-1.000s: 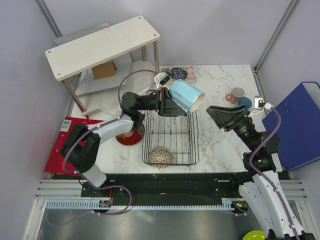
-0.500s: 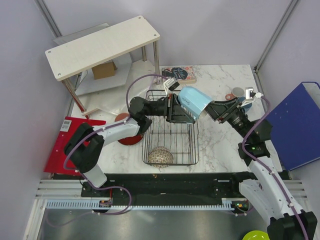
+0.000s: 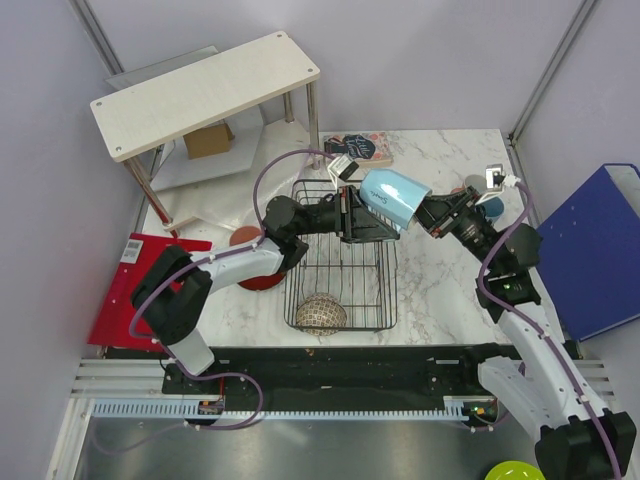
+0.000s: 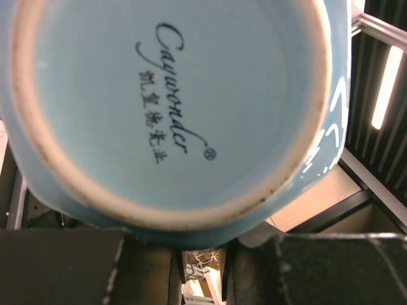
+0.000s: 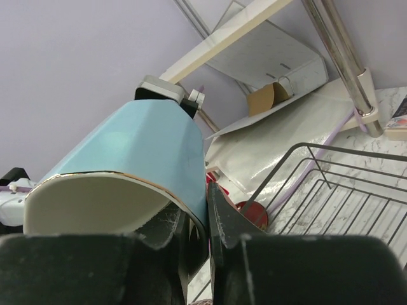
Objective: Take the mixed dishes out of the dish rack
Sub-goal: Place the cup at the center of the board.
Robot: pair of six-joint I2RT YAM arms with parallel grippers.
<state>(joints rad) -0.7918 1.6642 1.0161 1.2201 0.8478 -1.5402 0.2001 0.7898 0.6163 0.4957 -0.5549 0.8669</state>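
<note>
A light blue mug (image 3: 393, 197) hangs tilted in the air above the far right corner of the black wire dish rack (image 3: 340, 262). My left gripper (image 3: 362, 216) is shut on its handle; the mug's stamped bottom (image 4: 172, 95) fills the left wrist view above that gripper (image 4: 203, 267). My right gripper (image 3: 428, 211) is shut on the mug's rim, one finger inside and one outside the wall (image 5: 202, 222). The speckled bowl (image 3: 320, 312) lies in the rack's near end. The dark red plate (image 3: 262, 274) sits left of the rack. A salmon-pink mug (image 3: 468, 186) and another blue mug (image 3: 492, 205) stand at the right, partly hidden.
A white wooden shelf (image 3: 205, 90) with a cardboard box (image 3: 208, 140) under it stands at the back left. A book (image 3: 358, 148) lies behind the rack. A red board (image 3: 115, 300) lies at the left and a blue binder (image 3: 590, 250) at the right edge.
My left arm carried the mug right. My right arm swung left to it, and its fingers have come onto the mug's rim.
</note>
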